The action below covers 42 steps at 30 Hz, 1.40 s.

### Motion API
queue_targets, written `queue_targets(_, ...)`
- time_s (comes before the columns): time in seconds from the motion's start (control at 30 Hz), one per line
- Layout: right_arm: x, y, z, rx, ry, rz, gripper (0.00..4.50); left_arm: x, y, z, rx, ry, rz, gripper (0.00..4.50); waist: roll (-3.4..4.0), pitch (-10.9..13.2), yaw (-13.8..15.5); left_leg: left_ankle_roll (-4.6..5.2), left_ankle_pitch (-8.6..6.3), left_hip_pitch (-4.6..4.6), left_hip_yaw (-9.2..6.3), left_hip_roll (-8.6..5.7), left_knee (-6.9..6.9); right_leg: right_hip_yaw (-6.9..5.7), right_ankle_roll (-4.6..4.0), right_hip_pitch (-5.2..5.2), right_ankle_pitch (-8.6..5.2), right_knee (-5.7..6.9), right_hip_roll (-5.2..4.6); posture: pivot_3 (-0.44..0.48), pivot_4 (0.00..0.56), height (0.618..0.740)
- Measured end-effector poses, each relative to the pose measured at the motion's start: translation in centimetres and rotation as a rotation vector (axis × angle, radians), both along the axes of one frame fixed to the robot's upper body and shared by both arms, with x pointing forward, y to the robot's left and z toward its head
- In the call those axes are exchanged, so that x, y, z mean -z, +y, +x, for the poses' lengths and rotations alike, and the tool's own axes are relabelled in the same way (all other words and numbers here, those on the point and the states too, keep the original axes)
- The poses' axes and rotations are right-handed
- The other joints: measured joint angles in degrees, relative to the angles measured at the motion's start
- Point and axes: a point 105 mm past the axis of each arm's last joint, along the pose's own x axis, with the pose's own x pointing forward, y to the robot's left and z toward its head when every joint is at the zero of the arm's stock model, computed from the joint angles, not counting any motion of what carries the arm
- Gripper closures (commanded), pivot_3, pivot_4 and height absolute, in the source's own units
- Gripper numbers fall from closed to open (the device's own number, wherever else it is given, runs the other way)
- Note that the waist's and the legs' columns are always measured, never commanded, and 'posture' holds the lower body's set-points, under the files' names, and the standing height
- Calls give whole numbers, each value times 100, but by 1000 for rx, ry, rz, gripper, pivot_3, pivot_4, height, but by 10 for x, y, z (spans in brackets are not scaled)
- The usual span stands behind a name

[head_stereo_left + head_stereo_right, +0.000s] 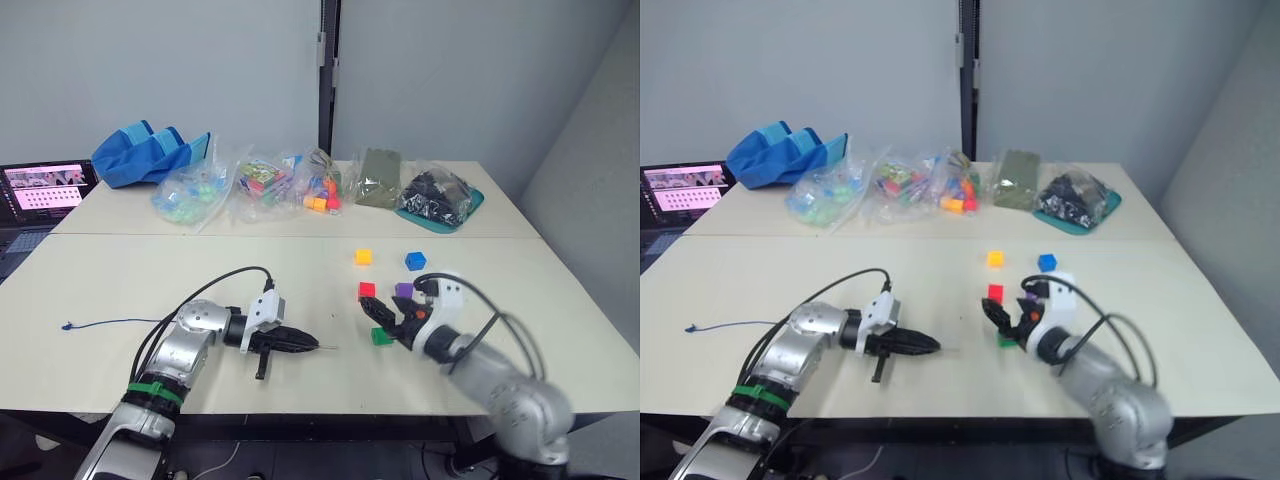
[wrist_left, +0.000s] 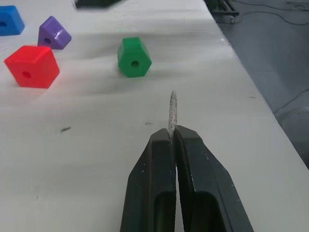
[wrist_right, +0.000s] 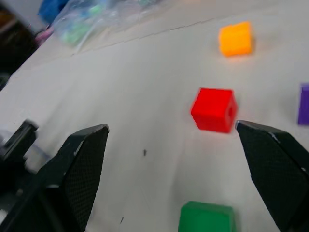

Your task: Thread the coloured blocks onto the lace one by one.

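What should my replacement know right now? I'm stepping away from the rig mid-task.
Left gripper: shut on the lace tip, pointing at the green block.
Right gripper: open, over the green block, not gripping.
Lace trails left across the table; knot end near the left edge.
Red, purple, orange and blue blocks lie loose.
Done: tip picked up. Left: all five blocks to thread.

Robotics lab, bare grey walls, pale worktables (image 1: 150, 275), laptop (image 1: 40, 195), bagged test toys (image 1: 260, 182)
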Motion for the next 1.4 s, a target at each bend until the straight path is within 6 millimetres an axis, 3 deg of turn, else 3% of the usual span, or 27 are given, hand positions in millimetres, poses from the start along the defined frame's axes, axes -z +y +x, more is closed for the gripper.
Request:
queue_targets(0.07,-21,-2,-1,-128,-70,-101,11,3,2,-2,-26,3,-7,4500,1,1,0,2,-1,0,-1,1,0,-2,-1,0,-1,-2,1,0,150,740)
queue_targets(0.2,-30,2,-15,-468,-124,-431,11,0,0,-4,-57,-18,-22,4500,9,6,17,8,-5,-3,2,1,2,-2,1,1,-1,-17,0,0,150,740)
queue_targets(0.4,-3,-2,-8,-774,-140,-796,11,-5,-5,-7,-94,-46,-58,4500,8,7,6,8,-6,-5,4,1,6,-1,3,-2,-1,-20,-1,0,150,740)
queue_targets(0.7,40,-7,17,-893,-99,-948,11,-7,-13,-11,-134,-63,-99,4500,8,7,23,4,-3,-6,4,0,7,-2,2,-2,0,-19,-1,0,150,740)
queue_targets(1.03,51,-7,17,-909,-77,-976,3197,-10,-14,-10,-145,-61,-110,4500,8,7,43,3,-3,-5,4,0,7,-2,2,-1,0,-18,-1,0,150,740)
queue_targets(1.4,58,5,-9,-806,23,-818,3229,-4,-21,-8,-101,-50,-74,4500,8,7,121,3,-3,-3,4,0,11,-2,2,0,1,-15,-1,0,150,740)
